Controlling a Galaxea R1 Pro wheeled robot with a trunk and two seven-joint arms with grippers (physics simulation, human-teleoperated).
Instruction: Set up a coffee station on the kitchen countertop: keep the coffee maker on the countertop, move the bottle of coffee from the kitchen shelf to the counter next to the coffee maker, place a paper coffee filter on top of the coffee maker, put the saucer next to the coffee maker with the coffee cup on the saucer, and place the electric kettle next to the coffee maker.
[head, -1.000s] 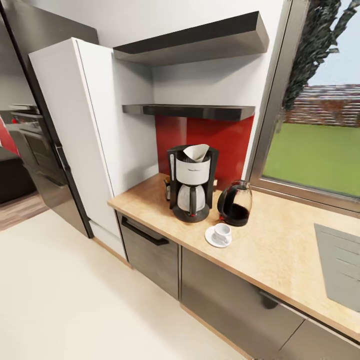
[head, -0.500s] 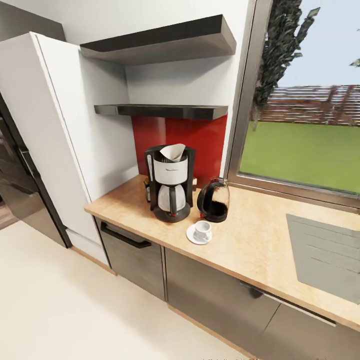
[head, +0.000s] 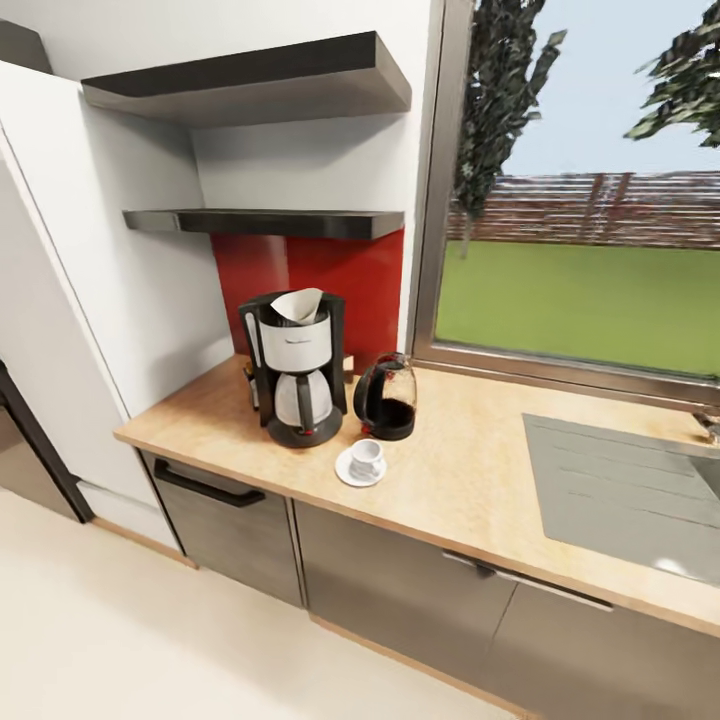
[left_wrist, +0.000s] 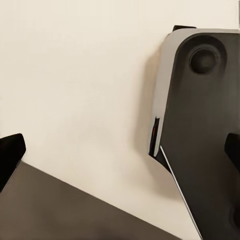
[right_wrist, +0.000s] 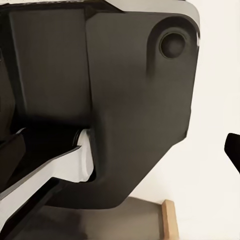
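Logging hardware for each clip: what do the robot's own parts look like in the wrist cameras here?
Little of the grippers shows: black finger tips at the frame edges of the left wrist view, another in the right. Both views show the robot's body: dark grey matte panels with pale grey rounded trim and a round recessed knob.

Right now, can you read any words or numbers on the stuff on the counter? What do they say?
Coffee maker: one short line of dark lettering on its white front, too small and blurred to read.
Kettle: no writing to be seen.
Cup and saucer: no writing to be seen.
Paper filter: plain, no writing.
No numbers or signs can be read anywhere else.
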